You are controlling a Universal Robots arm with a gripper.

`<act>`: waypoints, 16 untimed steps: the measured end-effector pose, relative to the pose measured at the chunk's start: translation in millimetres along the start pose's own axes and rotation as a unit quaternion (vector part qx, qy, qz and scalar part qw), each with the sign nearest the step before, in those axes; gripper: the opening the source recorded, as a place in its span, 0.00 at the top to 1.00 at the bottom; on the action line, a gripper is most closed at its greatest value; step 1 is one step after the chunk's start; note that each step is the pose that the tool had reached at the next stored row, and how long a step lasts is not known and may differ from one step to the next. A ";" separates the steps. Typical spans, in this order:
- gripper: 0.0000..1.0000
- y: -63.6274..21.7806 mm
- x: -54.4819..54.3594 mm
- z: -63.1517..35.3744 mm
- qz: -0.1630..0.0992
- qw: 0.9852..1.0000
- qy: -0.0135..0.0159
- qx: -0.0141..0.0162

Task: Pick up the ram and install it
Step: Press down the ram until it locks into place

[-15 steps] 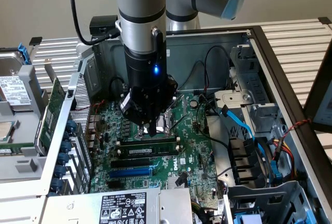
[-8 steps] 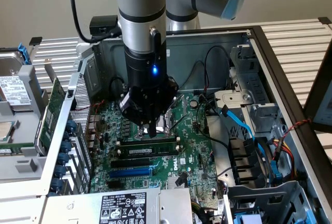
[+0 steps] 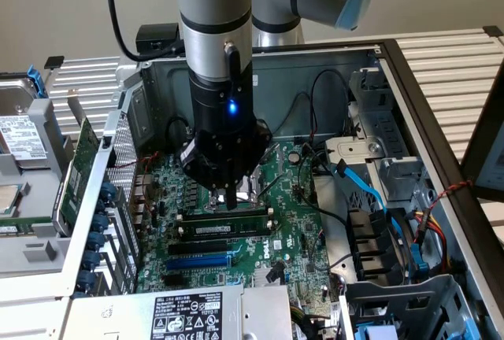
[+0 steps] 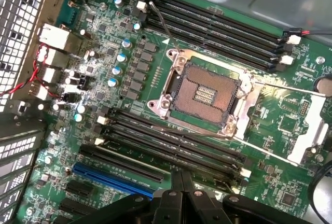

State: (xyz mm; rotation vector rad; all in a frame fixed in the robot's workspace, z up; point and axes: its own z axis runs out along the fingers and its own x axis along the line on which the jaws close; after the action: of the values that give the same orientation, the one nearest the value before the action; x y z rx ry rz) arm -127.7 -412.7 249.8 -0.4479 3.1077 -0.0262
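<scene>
The ram (image 3: 224, 228), a long green stick with black chips and a small white label, stands on edge in one of the black slots on the motherboard (image 3: 295, 238) inside the open computer case. My gripper (image 3: 228, 201) hangs straight down just behind and above the stick, and its fingers are shut with nothing between them. In the wrist view the shut fingers (image 4: 181, 185) point at the bank of black memory slots (image 4: 171, 143) beside the bare CPU socket (image 4: 207, 92). Whether the fingertips touch the stick's top edge I cannot tell.
A blue expansion slot (image 4: 111, 177) lies next to the memory slots. Blue and black cables (image 3: 370, 190) run along the case at the exterior view's right. A green expansion card (image 3: 79, 163) and a drive (image 3: 20, 135) lie outside the case at the left. The power supply (image 3: 185, 316) sits in front.
</scene>
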 end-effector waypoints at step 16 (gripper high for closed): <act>0.89 0.0 0.0 0.6 0.101 0.995 0.003 0.003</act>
State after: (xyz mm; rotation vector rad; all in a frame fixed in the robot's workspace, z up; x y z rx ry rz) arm -127.8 -412.7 249.2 -0.1307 3.1397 -0.0349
